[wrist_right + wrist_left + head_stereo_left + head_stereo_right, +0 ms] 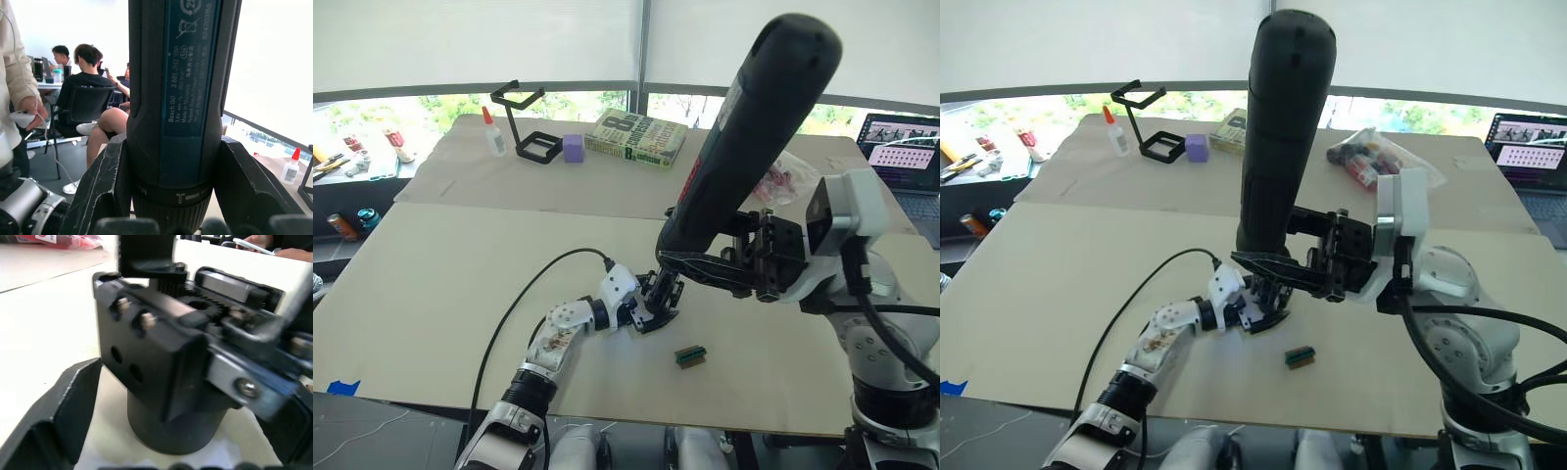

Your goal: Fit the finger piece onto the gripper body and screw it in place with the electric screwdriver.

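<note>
Where gripped, electric screwdriver [1288, 127] thick, black, cylindrical, upright.

I see a small green block [690, 355] on the near table; on the far table a glue bottle [493, 132], black stand [522, 121], purple cube [573, 148], book [635, 139], and laptop [904, 145].

Head stereo overhead; wrist close-ups.
</note>
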You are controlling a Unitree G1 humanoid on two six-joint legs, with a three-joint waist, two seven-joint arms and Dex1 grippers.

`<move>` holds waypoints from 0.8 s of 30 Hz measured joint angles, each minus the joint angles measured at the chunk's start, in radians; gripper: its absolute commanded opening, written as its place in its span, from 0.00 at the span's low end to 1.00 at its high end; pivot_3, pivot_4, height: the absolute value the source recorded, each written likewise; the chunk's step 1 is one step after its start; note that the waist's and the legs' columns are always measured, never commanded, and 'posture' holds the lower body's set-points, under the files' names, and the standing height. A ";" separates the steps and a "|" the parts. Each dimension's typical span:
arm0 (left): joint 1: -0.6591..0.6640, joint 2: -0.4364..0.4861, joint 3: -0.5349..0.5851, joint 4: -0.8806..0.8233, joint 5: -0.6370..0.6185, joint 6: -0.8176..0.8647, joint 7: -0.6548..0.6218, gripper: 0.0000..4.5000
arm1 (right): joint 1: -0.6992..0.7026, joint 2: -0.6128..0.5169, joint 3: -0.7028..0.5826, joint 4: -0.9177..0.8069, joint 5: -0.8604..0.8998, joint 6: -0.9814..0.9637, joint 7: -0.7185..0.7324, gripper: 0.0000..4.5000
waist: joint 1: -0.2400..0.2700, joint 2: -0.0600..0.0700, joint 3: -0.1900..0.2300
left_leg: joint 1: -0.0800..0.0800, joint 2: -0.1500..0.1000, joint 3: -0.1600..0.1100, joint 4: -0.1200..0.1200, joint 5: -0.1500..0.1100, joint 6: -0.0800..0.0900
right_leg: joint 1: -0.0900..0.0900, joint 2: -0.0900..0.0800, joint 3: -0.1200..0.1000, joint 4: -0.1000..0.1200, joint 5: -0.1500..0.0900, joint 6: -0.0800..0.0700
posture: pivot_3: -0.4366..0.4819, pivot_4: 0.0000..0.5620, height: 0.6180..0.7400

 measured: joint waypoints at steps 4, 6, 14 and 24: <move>0.075 0.106 0.015 -0.110 -0.021 0.006 -0.040 0.99 | -0.001 -0.183 -0.151 0.002 0.164 0.098 -0.030 0.43 | -0.012 0.000 0.000 | 0.000 0.000 0.001 -0.006 0.001 -0.002 | -0.004 -0.004 -0.003 0.000 0.000 -0.001 | 0.48 0.27 1.00; 0.121 0.173 0.046 -0.159 -0.047 0.008 -0.072 0.99 | 0.031 -0.288 -0.258 0.051 0.223 0.158 -0.020 0.43 | -0.012 0.000 0.000 | 0.000 0.001 0.001 -0.008 0.002 -0.004 | -0.005 -0.005 -0.006 0.000 -0.002 -0.003 | 0.48 0.27 1.00; 0.382 0.493 0.274 -0.311 -0.333 0.086 -0.387 0.99 | 0.429 -0.775 -0.449 0.411 -0.023 0.488 0.193 0.43 | -0.013 0.007 0.004 | -0.008 0.001 0.003 -0.006 0.002 -0.003 | -0.011 -0.008 -0.013 0.000 -0.007 -0.012 | 0.48 0.27 1.00; 0.421 0.578 0.421 -0.314 -0.395 0.085 -0.462 0.99 | 0.262 -0.819 0.071 0.616 -0.382 0.511 0.194 0.43 | -0.004 0.016 0.012 | -0.016 0.000 0.002 0.000 0.004 -0.005 | -0.018 -0.004 -0.018 0.001 -0.002 -0.003 | 0.48 0.27 1.00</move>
